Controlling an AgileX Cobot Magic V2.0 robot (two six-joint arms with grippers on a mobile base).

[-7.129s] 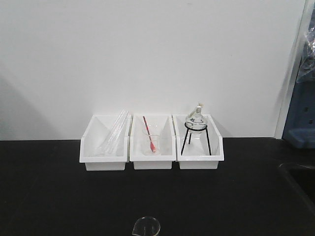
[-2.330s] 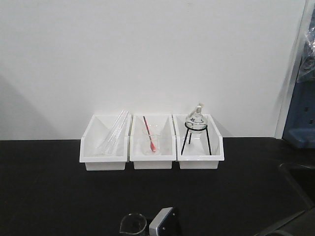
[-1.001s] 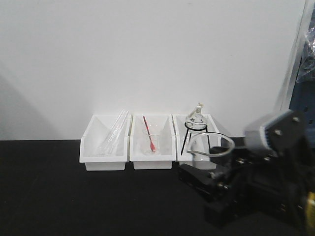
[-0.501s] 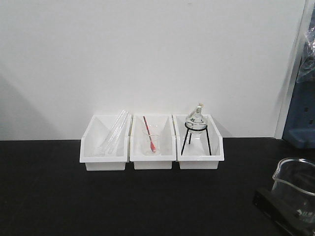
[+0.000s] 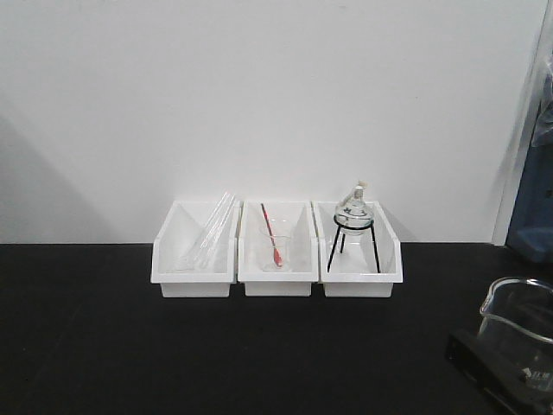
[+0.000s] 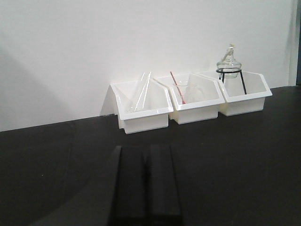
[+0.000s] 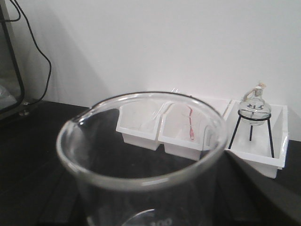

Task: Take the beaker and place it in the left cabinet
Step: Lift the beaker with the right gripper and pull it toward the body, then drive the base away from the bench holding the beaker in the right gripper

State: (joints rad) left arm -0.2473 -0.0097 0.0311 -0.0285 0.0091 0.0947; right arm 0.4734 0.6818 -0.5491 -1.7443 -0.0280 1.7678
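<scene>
The beaker (image 5: 521, 324) is clear glass with a pour spout and white marks. It is held at the bottom right of the front view, above the black table (image 5: 130, 346). My right gripper (image 5: 508, 370) is shut on it, with a black finger (image 5: 471, 353) showing on its left. In the right wrist view the beaker's rim (image 7: 141, 176) fills the frame and a dark finger (image 7: 268, 193) lies to its right. My left gripper (image 6: 146, 181) is shut and empty, low over the table. The left cabinet's edge is in view at the left of the right wrist view.
Three white bins stand against the white wall: one with glass tubes (image 5: 197, 251), one with a smaller beaker and red-tipped tool (image 5: 276, 249), one with a round flask on a black tripod (image 5: 356, 226). A blue object (image 5: 531, 190) is at the right edge. A black frame with a cable (image 7: 11, 70) stands left.
My right gripper took the beaker from the table's front middle, lifted it and carried it right. Since half a second ago the bins have shifted slightly right and up in the front view.
</scene>
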